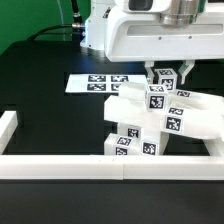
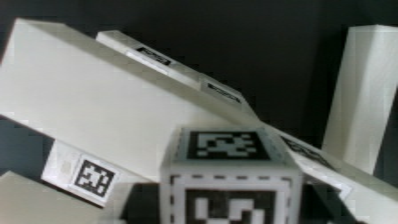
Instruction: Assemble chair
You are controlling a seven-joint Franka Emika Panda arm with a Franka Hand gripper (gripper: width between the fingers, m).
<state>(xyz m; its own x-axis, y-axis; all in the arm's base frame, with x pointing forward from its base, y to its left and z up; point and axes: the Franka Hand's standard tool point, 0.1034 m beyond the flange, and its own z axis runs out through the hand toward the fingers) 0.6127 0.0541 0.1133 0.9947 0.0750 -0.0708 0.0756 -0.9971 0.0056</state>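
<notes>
So right now we've got the tool (image 1: pixel 163 76) down on top of the half-built chair (image 1: pixel 150 122), which sits on the black bench (image 1: pixel 40 80) right up against the border rail (image 1: pixel 60 166), just in front of the marker board (image 1: pixel 95 83). From the exterior view the fingers look open around a small tagged block (image 1: pixel 163 78) at the top of the pile. The wrist view shows a tagged cube (image 2: pixel 228 170) dead centre with a slanted panel (image 2: pixel 125 90) behind it. Our worry: the stack looks tilted and loosely seated, so any lift or twist could drag the whole thing along or pop a joint. The grip also looks like it'll be near the block's end, so it might slip or rotate. And the rail's close enough to snag the lower parts.
</notes>
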